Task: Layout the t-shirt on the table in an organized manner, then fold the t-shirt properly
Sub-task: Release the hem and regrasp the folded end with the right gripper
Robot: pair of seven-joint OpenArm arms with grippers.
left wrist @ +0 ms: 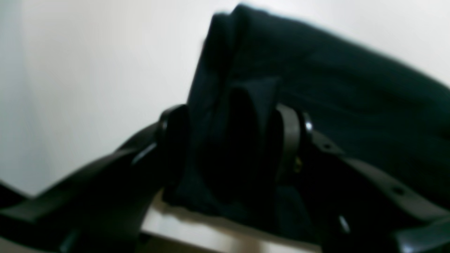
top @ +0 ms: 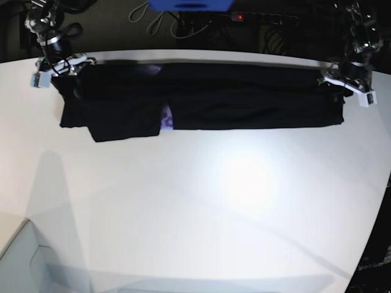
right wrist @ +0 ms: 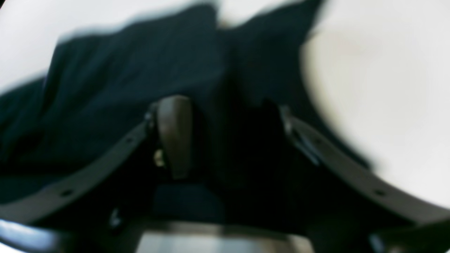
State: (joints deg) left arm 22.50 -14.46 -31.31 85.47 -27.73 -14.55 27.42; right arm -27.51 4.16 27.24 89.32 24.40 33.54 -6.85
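The black t-shirt [top: 244,104] lies stretched in a long band across the far side of the white table [top: 214,201], with a purple patch [top: 165,117] showing near its middle-left. My left gripper [top: 342,82] is at the shirt's right end. In the left wrist view its jaws stand wide apart [left wrist: 232,130] with a loose fold of t-shirt [left wrist: 334,88] between them. My right gripper [top: 61,67] is at the shirt's left end. The blurred right wrist view shows its fingers also spread [right wrist: 230,130], with dark t-shirt cloth [right wrist: 123,88] lying between and beyond them.
A blue object [top: 189,5] and cables sit behind the table's far edge. The tabletop curves away at the right [top: 376,201]. A grey surface [top: 24,262] shows past the near-left corner.
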